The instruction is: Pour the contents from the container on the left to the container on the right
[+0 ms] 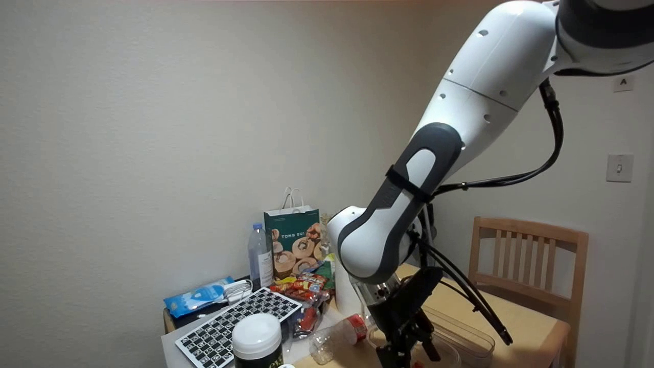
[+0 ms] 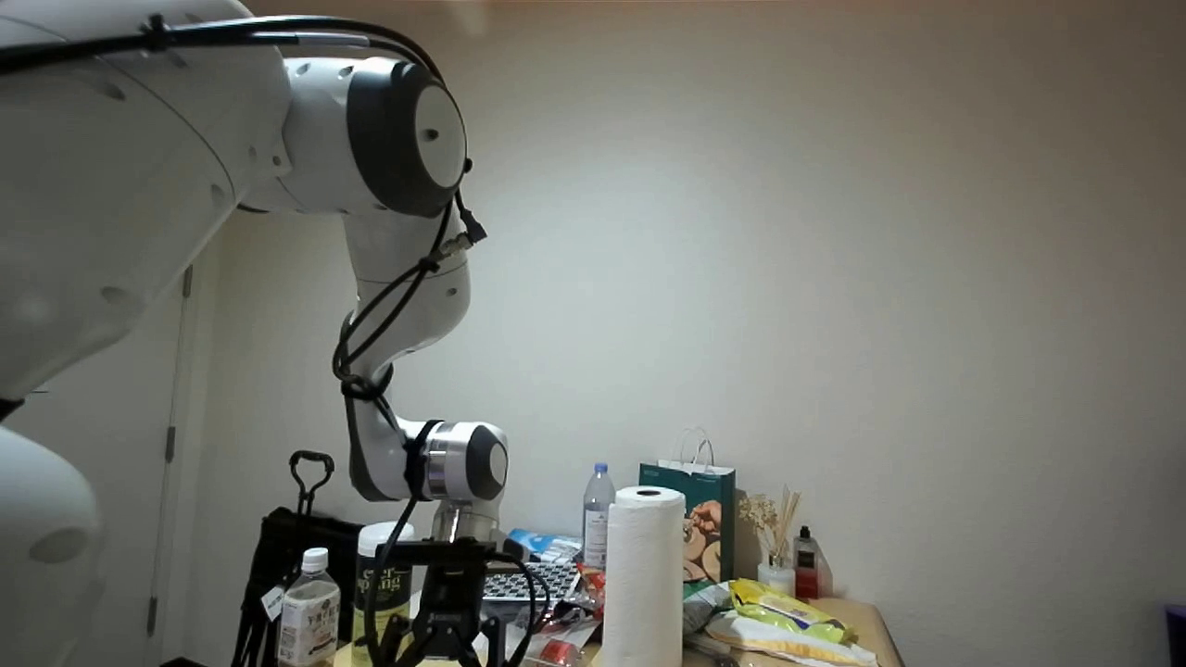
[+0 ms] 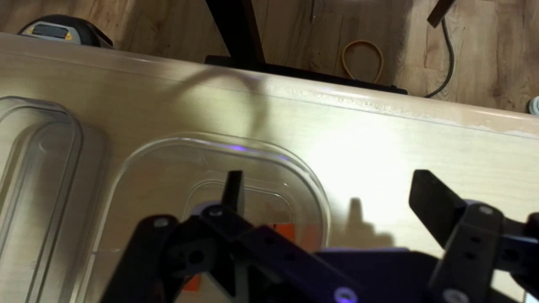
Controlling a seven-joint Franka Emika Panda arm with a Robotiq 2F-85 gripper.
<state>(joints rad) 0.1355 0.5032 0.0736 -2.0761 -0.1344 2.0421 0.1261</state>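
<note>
Hanging over the pale wooden table [image 3: 476,168], the black two-fingered gripper [image 3: 328,181] has its fingers spread wide apart. In the wrist view, one finger stands in front of the clear plastic container with rounded corners [image 3: 236,147], the other in front of the table beside it, and a side wall of that container shows in the gap between them. Whether either finger touches the plastic cannot be told. Orange-red pieces [image 3: 286,230] show in the container, partly hidden behind the gripper; what they are is unclear. Just beside it on the table sits the long clear plastic container [image 3: 75,145], cut off by the edge of the wrist view.

In an exterior view, the see-through plastic jar with a red lid [image 1: 327,345] lies on its side near the gripper, and the white-lidded canister with a black label [image 1: 258,335] stands upright in front of the black-and-white checkered board [image 1: 214,332]. Farther back, the clear bottle with a blue cap [image 1: 259,260] stands beside the green paper bag with white handles [image 1: 294,230]. The light wooden chair [image 1: 531,230] stands beyond the table, and in an exterior view the white paper towel roll [image 2: 646,584] is upright.
</note>
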